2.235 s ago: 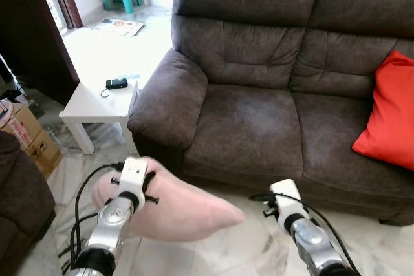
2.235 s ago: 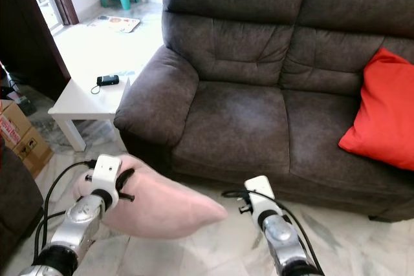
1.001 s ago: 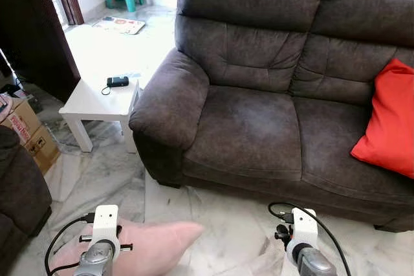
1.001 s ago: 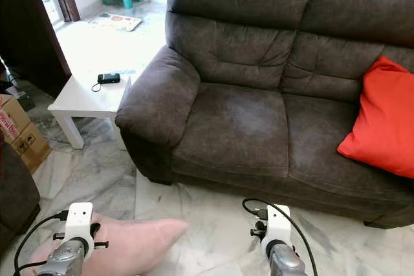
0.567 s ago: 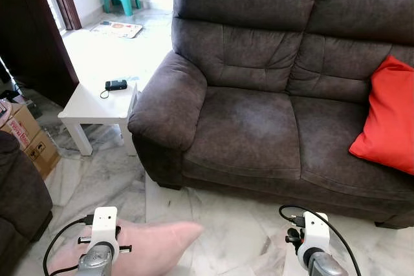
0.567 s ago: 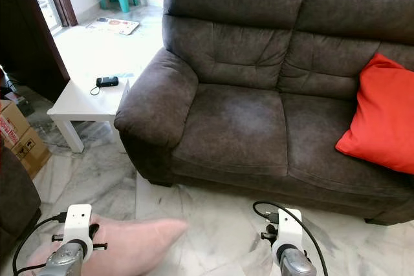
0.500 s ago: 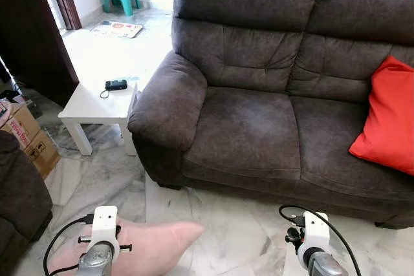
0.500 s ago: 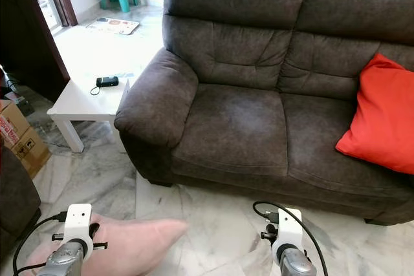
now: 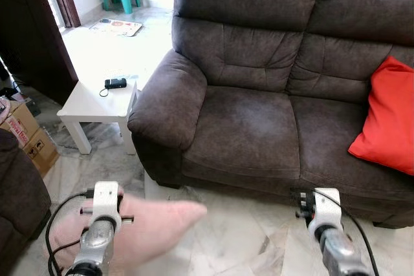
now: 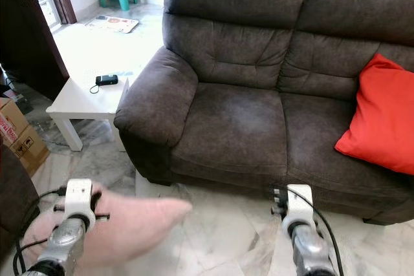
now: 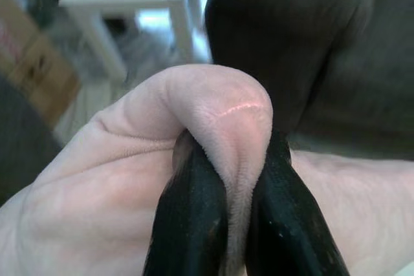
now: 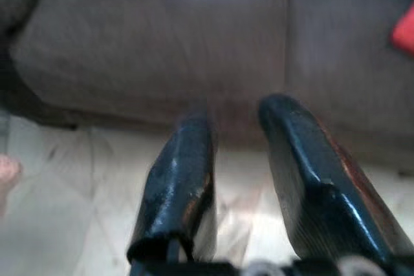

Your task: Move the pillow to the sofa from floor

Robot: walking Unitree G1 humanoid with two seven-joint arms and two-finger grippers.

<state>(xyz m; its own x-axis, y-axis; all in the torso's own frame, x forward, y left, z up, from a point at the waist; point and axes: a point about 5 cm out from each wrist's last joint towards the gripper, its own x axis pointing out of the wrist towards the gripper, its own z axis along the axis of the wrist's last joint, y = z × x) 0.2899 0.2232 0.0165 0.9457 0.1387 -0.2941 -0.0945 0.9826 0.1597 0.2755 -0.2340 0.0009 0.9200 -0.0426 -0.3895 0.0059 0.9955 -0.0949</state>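
Left wrist view: the left pincer (image 11: 240, 224) is squeezed tight on a fold of the pink pillow (image 9: 149, 224), low over the floor. The sofa (image 9: 259, 127) seat lies ahead, higher. The right pincer (image 12: 242, 185) hangs open, empty.

Head stereo pair looks forward and down from high, facing the sofa (image 9: 272, 95) front-on; both eyes share sofa, white side table (image 9: 97, 105) and marble floor (image 9: 239, 237). Left wrist view sits very close along its fingers (image 11: 194, 218). Right wrist view faces the sofa's seat front, low, near
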